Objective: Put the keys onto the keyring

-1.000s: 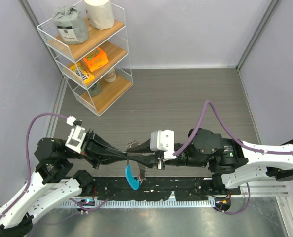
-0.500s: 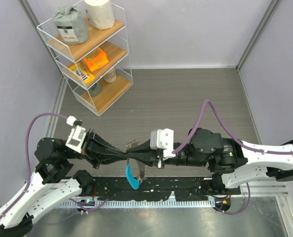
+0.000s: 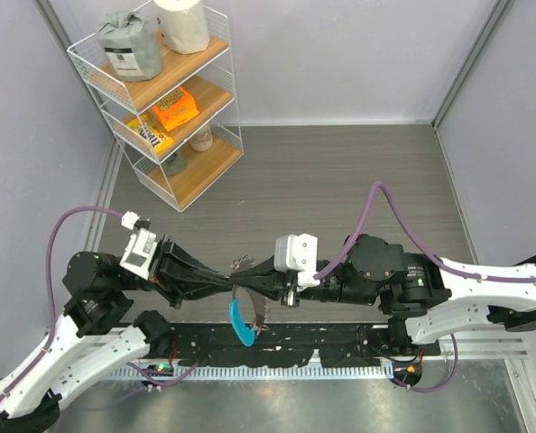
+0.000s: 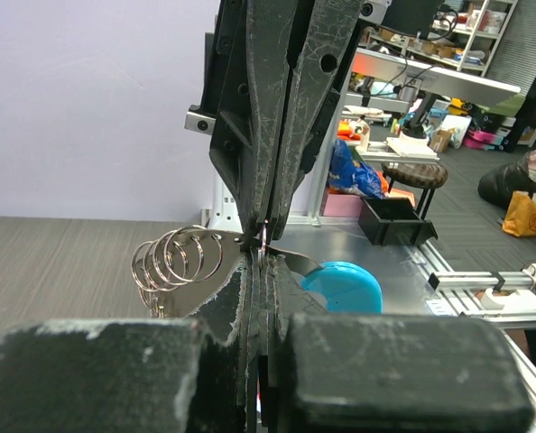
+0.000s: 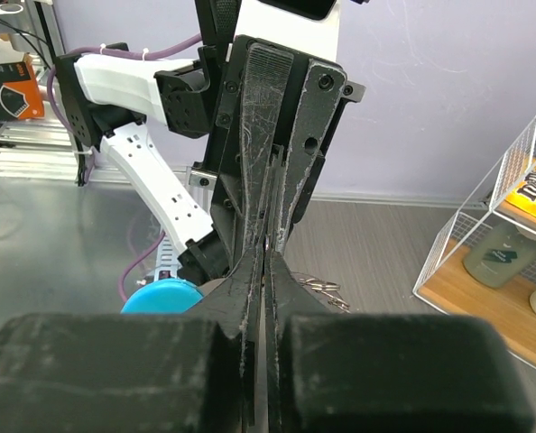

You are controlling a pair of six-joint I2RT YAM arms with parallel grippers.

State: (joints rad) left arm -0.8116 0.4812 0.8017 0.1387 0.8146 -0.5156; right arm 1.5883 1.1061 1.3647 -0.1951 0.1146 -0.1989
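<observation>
My left gripper and right gripper meet tip to tip above the table's near edge. Both are shut on thin silvery metal of the keyring. Its bright blue tag hangs below the tips toward the near edge. The tag also shows in the left wrist view and the right wrist view. The keys are a small silvery bunch with several round loops, sticking out beside the tips on the far side.
A white wire shelf rack with wooden shelves, packets and bottles stands at the far left. Grey walls close the sides. A black rail with the arm bases runs along the near edge.
The right arm has edged slightly left toward the left gripper. The right gripper has closed, the left gripper stays shut at the same spot and the blue tag hangs as before.
</observation>
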